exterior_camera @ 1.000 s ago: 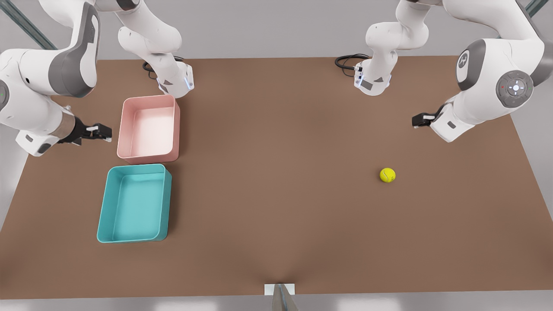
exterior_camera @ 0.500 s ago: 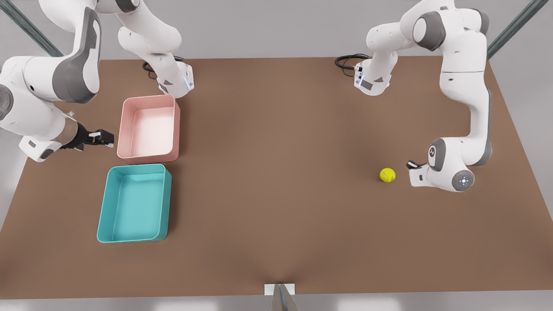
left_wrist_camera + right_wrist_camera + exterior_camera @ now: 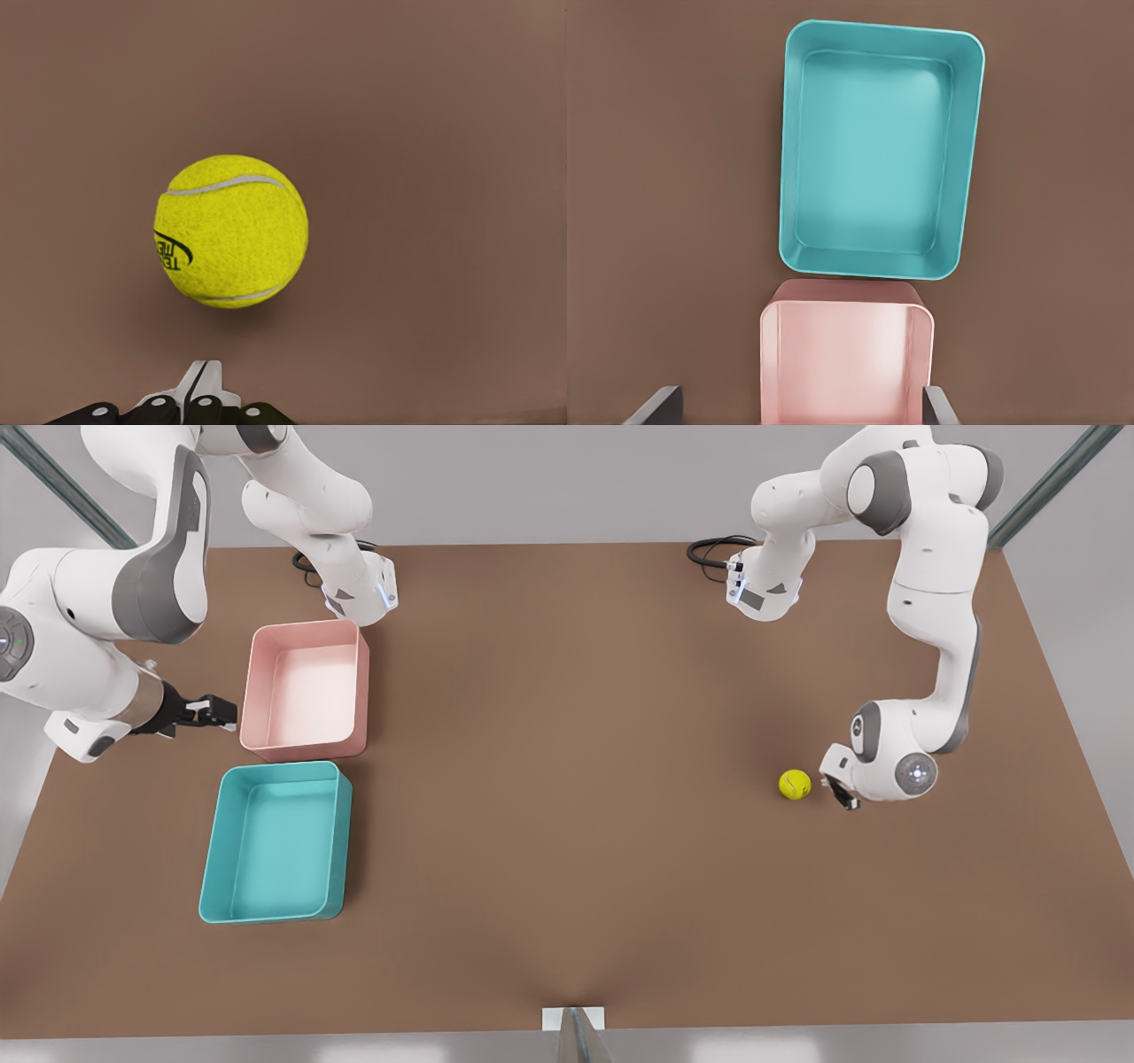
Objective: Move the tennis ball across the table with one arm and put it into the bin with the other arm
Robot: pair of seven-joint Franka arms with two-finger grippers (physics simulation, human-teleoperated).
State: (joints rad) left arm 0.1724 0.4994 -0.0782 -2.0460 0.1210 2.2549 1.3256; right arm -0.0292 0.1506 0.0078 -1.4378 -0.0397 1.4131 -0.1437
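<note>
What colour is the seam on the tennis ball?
Pale grey-white, clearest in the left wrist view on the tennis ball.

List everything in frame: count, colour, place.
ball: 1, yellow-green, on the table toward the front view's right, just beside the left end effector
teal bin: 1, teal, on the table at the front view's left, nearer the camera than the pink bin
pink bin: 1, pink, just behind the teal bin in the front view, close to it
table: 1, brown, under everything
cables: 2 black loops, at the table's far edge by the arm bases
left end effector: 1, shut, low at the table beside the ball, not touching it
right end effector: 1, open, waits beside the pink bin at the front view's left
</note>
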